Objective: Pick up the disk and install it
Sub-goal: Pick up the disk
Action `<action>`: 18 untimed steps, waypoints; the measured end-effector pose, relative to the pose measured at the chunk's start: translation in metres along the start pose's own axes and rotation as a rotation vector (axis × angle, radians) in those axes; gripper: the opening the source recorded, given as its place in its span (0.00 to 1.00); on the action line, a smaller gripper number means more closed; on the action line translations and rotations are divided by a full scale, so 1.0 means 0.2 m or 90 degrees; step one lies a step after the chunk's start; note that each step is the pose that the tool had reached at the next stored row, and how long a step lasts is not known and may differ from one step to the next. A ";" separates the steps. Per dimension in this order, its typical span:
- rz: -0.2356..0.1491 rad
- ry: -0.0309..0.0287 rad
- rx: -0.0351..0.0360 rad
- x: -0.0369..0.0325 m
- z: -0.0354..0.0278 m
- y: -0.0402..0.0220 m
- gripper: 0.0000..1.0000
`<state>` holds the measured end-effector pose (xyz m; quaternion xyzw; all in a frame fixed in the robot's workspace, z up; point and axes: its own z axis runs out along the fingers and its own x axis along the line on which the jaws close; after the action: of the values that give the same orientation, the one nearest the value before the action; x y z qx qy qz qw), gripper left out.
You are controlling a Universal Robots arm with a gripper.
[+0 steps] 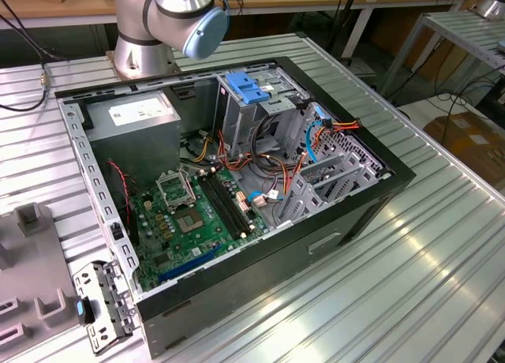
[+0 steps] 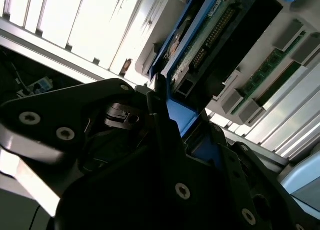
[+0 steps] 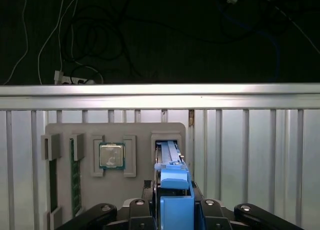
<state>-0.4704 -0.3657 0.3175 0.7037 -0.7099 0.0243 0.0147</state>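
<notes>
Disk (image 3: 174, 187) upright in tray (image 3: 115, 130) slot, fingers (image 2: 162, 125) clamping.

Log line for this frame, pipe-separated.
phase: pick | gripper: shut on disk | disk: on edge, at grey tray slot | install: not yet done

The first wrist view's edge cuts off my claw (image 3: 175, 210) and the near end of the disk (image 3: 173, 182) — seen edge-on, its label is hidden. The exterior view crops my arm (image 1: 170, 12) at the top, and the grey tray (image 1: 31, 256) at the exterior view's left.
</notes>
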 end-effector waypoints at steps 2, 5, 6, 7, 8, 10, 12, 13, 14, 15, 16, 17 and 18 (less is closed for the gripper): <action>0.000 0.0020 0.0005 -0.002 -0.024 0.000 0.37; 0.000 0.0041 0.0014 -0.003 -0.071 -0.001 0.37; 0.000 0.0048 0.0017 -0.002 -0.092 -0.001 0.37; 0.000 0.0051 0.0019 -0.002 -0.103 -0.001 0.37; 0.000 0.0056 0.0021 -0.002 -0.119 -0.002 0.37; 0.000 0.0065 0.0024 -0.001 -0.145 -0.002 0.37; 0.000 0.0073 0.0029 -0.001 -0.171 -0.002 0.37; 0.000 0.0078 0.0031 0.000 -0.187 -0.003 0.37; 0.000 0.0084 0.0032 0.000 -0.203 -0.003 0.37; 0.000 0.0089 0.0034 0.000 -0.218 -0.003 0.37; 0.000 0.0092 0.0035 0.001 -0.228 -0.003 0.37; 0.000 0.0099 0.0038 0.001 -0.250 -0.003 0.37; 0.000 0.0105 0.0039 0.002 -0.269 -0.004 0.37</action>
<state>-0.4704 -0.3631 0.3713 0.7035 -0.7097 0.0323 0.0184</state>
